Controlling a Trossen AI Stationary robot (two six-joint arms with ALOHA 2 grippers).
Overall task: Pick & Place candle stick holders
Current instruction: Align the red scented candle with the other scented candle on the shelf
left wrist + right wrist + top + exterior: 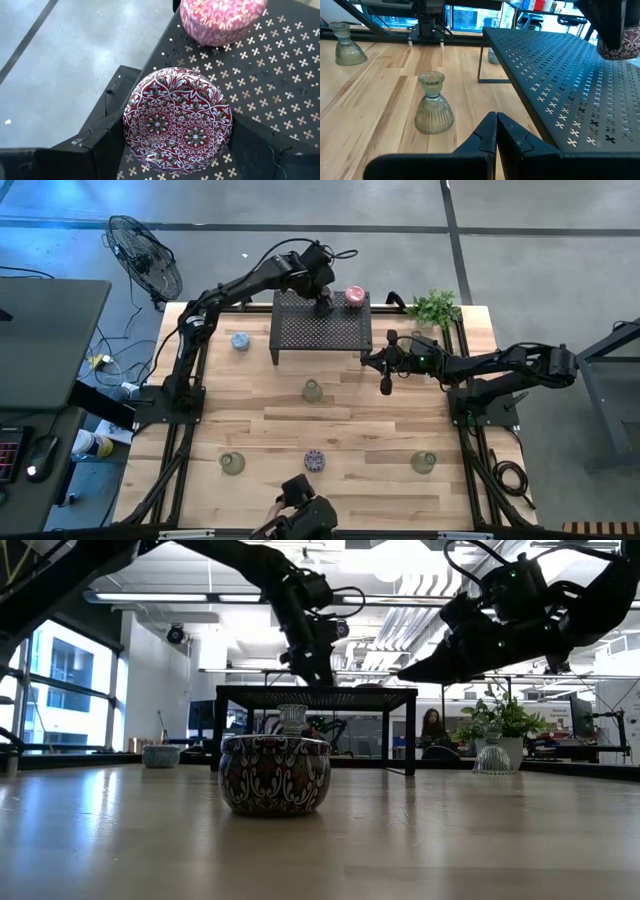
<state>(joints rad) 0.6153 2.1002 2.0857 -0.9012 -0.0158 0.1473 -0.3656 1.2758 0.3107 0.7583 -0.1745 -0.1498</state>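
A black mesh rack stands at the table's far middle, and a pink candle stick holder rests on its top. My left gripper reaches over the rack's far part, shut on a red patterned holder. My right gripper hangs shut and empty off the rack's near right corner. On the table stand a pale blue holder, a mottled purple one and four olive glass ones. My left gripper pinches the red holder's round side wall between its two fingers, one on each opposite side. The fingers come from above, slanting down toward the near edge. The holder stays upright, top up, over the mesh top; whether its base touches the rack I cannot tell.
A green plant stands at the far right corner, close behind my right arm. An olive glass holder stands just ahead of my right gripper. A fan and a desk lie off the table's left side.
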